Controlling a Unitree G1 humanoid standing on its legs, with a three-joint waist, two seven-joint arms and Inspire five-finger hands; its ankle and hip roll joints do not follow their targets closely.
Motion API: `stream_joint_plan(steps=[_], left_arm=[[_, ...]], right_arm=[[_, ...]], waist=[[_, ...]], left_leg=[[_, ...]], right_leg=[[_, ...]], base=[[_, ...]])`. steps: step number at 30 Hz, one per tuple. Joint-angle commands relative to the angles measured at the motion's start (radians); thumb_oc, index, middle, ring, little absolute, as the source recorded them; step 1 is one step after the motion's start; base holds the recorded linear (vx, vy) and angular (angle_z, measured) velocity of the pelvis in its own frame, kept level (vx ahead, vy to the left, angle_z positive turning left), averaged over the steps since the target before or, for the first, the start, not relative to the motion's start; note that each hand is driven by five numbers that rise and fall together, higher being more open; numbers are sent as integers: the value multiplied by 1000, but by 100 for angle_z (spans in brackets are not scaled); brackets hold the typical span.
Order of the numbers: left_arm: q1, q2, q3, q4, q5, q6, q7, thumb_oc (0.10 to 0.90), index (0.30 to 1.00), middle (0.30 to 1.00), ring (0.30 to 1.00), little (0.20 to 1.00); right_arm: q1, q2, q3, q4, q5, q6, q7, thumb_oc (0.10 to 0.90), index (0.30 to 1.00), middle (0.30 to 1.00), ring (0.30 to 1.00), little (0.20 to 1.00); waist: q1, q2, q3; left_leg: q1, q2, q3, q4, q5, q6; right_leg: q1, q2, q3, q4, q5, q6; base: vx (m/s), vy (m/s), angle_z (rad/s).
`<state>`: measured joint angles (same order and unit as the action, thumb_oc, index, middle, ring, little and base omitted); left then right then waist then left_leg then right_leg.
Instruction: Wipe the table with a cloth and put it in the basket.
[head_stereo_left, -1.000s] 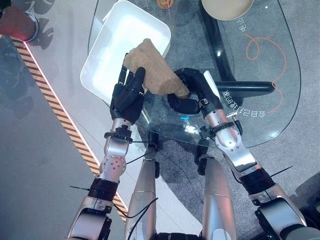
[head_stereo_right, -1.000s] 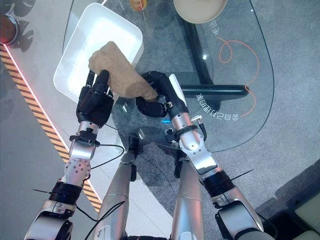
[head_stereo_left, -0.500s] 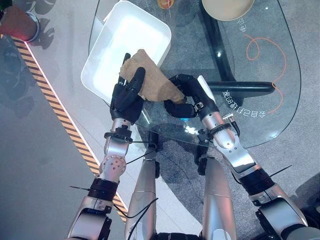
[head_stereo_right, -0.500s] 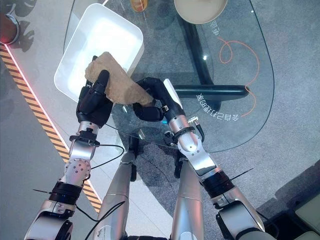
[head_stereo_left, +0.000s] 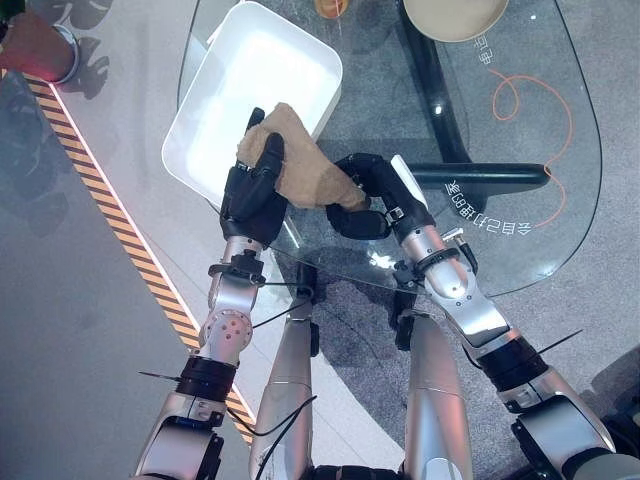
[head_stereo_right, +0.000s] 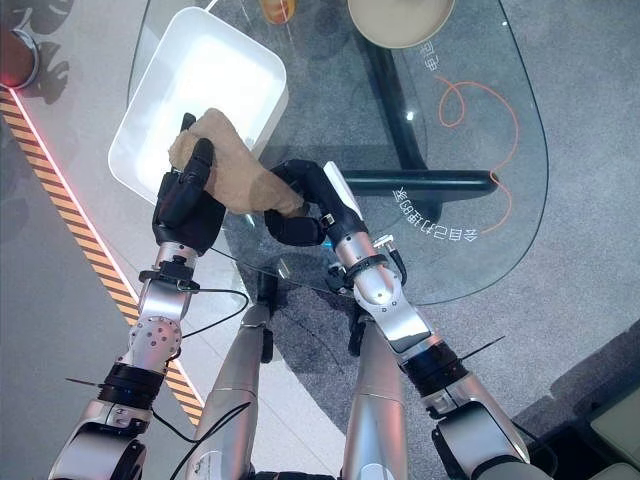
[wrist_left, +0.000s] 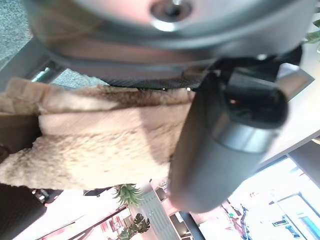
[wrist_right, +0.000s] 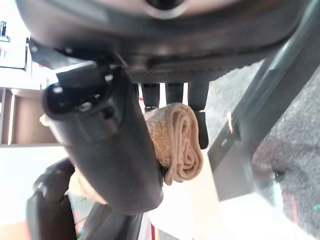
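so the tan cloth (head_stereo_left: 300, 172) is off the glass table (head_stereo_left: 520, 150) and held between both hands at the near lip of the white basket (head_stereo_left: 200, 120), which sits at about ten o'clock on the tabletop. the left hand (head_stereo_left: 252, 190) has its fingers and thumb curled round the cloth's left end; its wrist view shows the thumb pressed across the fuzzy fabric. the right hand (head_stereo_left: 372, 195) pinches the opposite end, at roughly three o'clock of the bundle, and its wrist view shows a rolled edge of cloth caught between thumb and fingers.

judging by this, the wiping part looks finished or set aside, and the drop-off is the step in hand. part of the cloth overhangs the basket's rim, but most of it sits above the glass just beside it, so it is not yet in. what remains, as i read it: close the left hand on the cloth, let go with the right, carry the bundle further toward eleven o'clock over the basket's hollow, then let the left hand release.
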<state>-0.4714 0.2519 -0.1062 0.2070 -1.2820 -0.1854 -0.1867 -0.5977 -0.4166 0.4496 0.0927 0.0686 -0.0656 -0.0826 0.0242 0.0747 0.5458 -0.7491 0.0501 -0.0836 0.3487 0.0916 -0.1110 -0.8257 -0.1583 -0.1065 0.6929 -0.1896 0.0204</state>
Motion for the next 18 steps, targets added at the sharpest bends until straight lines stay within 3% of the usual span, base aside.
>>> stream_joint_plan(steps=[1, 11, 12, 13, 14, 15, 18], left_arm=[[-56, 21, 16, -173, 2, -63, -81, 100, 300, 300, 300, 200], [-48, 15, 25, -184, -3, -76, -85, 100, 300, 300, 300, 200], [-47, 13, 25, -184, -2, -77, -87, 100, 300, 300, 300, 200], [-47, 11, 25, -186, 0, -78, -84, 100, 300, 300, 300, 200], [-46, 11, 26, -190, 0, -79, -81, 100, 300, 300, 300, 200], [-45, 9, 26, -190, 1, -81, -81, 100, 300, 300, 300, 200], [-44, 6, 26, -191, 1, -94, -78, 100, 300, 300, 300, 200]], right_arm=[[-120, 57, -44, -217, 26, -111, -6, 100, 300, 300, 300, 200], [-113, 65, -50, -218, 24, -107, -3, 100, 300, 300, 300, 200], [-113, 65, -51, -217, 29, -107, -2, 328, 495, 495, 495, 428], [-113, 66, -51, -217, 29, -106, -2, 432, 585, 585, 585, 532], [-110, 65, -52, -219, 36, -107, -4, 723, 834, 834, 834, 823], [-109, 65, -52, -218, 38, -107, -4, 800, 900, 900, 900, 900], [-109, 72, -51, -218, 41, -106, -2, 800, 900, 900, 900, 900]], waist=[[6, -24, -26], [9, -23, -26], [9, -23, -26], [9, -23, -26], [9, -23, -26], [9, -23, -26], [9, -23, -26]], left_leg=[[50, -105, 108, 90, -143, 114], [51, -108, 106, 90, -143, 116], [51, -108, 105, 90, -144, 116], [51, -108, 105, 90, -144, 116], [50, -109, 105, 91, -143, 116], [50, -109, 105, 90, -143, 116], [48, -109, 105, 90, -143, 117]], right_leg=[[71, 79, -21, -154, 101, 5], [71, 77, -24, -151, 100, 4], [71, 77, -24, -151, 100, 4], [71, 77, -24, -151, 101, 4], [71, 76, -24, -152, 101, 4], [71, 76, -24, -153, 101, 4], [67, 78, -23, -150, 101, 4]], base=[[0, 0, 0], [0, 0, 0], [0, 0, 0], [0, 0, 0], [0, 0, 0], [0, 0, 0], [0, 0, 0]])
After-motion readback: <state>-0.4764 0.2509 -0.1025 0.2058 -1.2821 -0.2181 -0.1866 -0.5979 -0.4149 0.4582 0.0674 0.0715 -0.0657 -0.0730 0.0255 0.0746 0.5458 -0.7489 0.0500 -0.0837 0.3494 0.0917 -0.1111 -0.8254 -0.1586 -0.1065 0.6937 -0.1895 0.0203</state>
